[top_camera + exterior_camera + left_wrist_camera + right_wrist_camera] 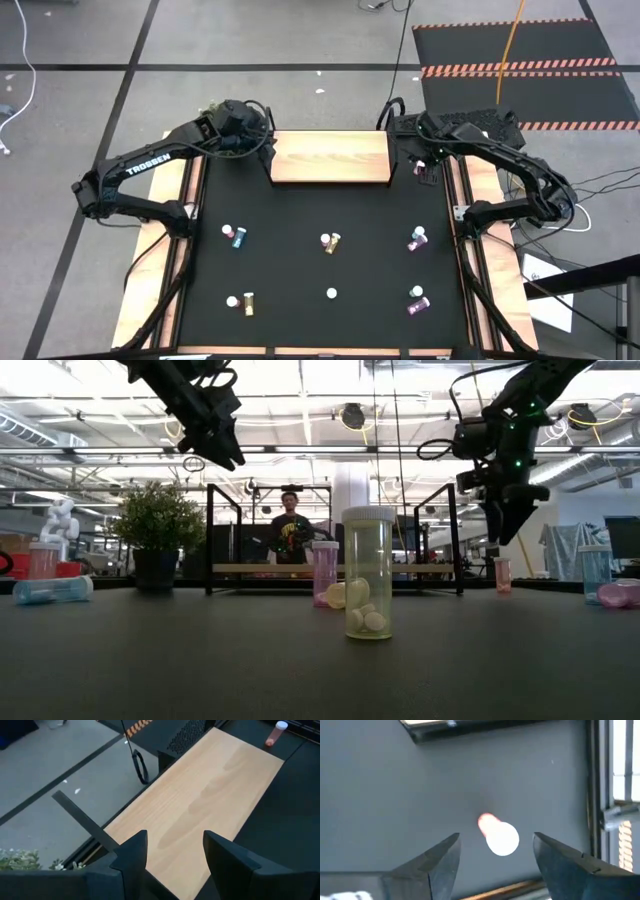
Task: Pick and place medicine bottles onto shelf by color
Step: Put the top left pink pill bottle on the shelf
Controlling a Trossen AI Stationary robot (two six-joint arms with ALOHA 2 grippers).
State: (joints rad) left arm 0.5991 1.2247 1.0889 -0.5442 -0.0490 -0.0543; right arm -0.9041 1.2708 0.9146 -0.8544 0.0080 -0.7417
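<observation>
The shelf [329, 157], a bare wooden board at the far edge of the black worktop [300, 270], is the landmark here, and no bottle stands on it. The right tool [496, 851] hangs just off the shelf's right end, fingers spread with nothing between them, directly over a pink bottle [496, 834] standing upright on the worktop below. The left tool [174, 851] hovers above the shelf's left end, its fingers also parted and empty. The other medicine bottles [330, 242] lie scattered well in front of the shelf: a teal one, amber ones, purple ones and a pale green one. The step in hand appears to be the pick of the pink bottle. The next move likely calls for a straight descent so the fingers straddle the cap, then a gentle close, since so small a bottle could tip.
</observation>
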